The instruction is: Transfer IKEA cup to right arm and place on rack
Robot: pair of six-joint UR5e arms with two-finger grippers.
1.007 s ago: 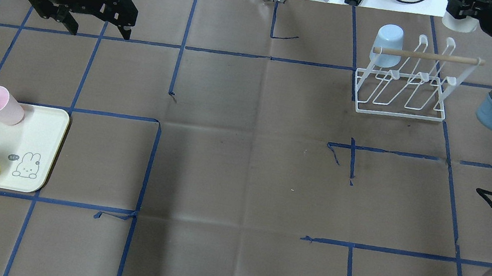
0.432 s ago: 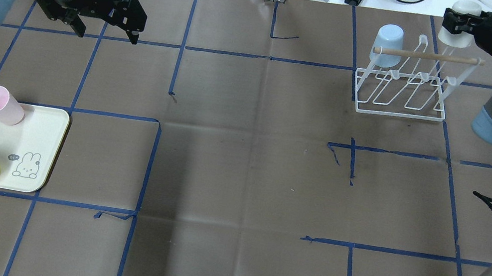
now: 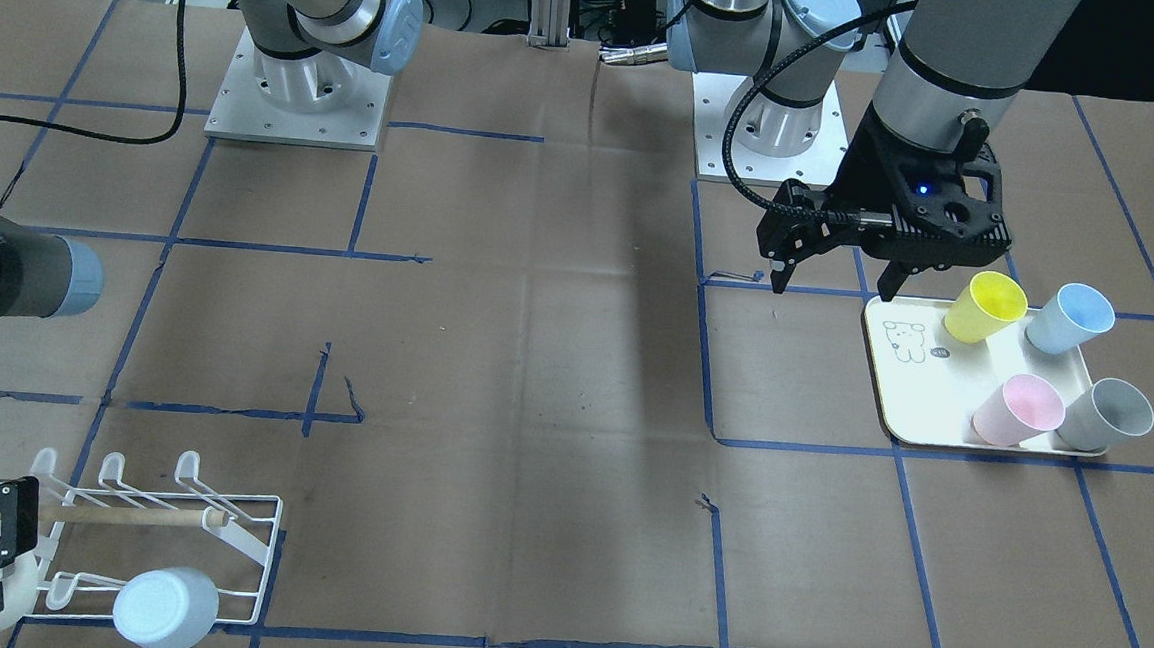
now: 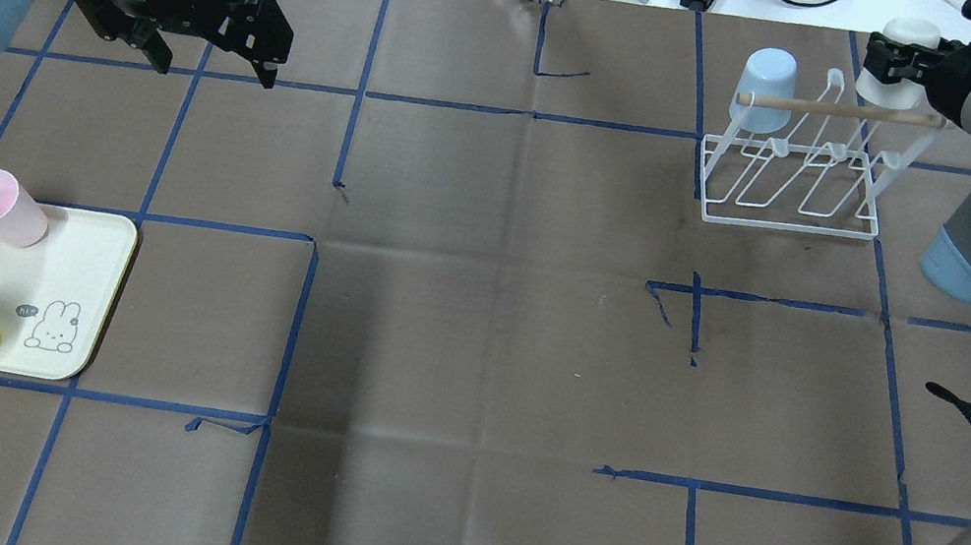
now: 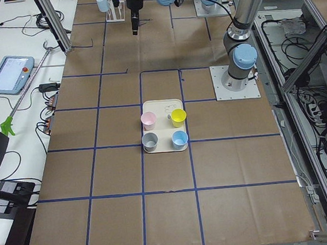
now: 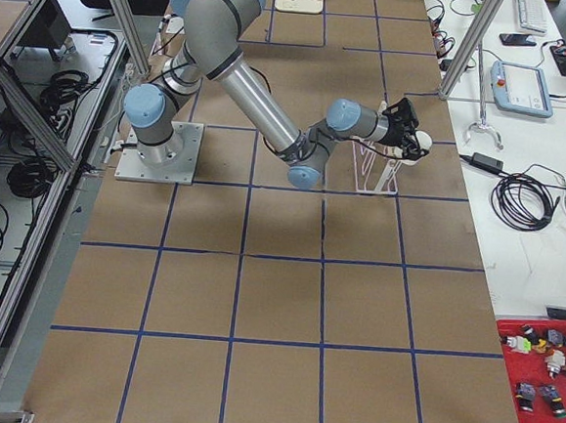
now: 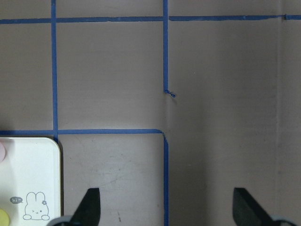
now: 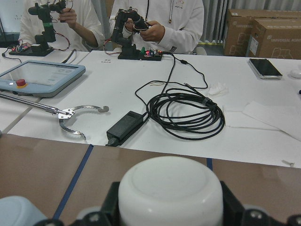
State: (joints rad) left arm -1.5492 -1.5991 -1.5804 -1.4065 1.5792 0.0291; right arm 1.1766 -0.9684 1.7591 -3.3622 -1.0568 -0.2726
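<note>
The white cup (image 8: 169, 190), judged light, stiff and slick, is pinched across its wall by the right gripper (image 4: 891, 56) beside the rack (image 4: 814, 106); the left gripper (image 7: 167, 207) is spread wide, empty.

cups (image 4: 1, 205) on tray (image 4: 83, 262), cup (image 4: 766, 87) on rack (image 4: 788, 229)

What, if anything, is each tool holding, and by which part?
The right tool grips a white cup, base up, by its opposite side walls. The left tool is open and holds nothing.
</note>
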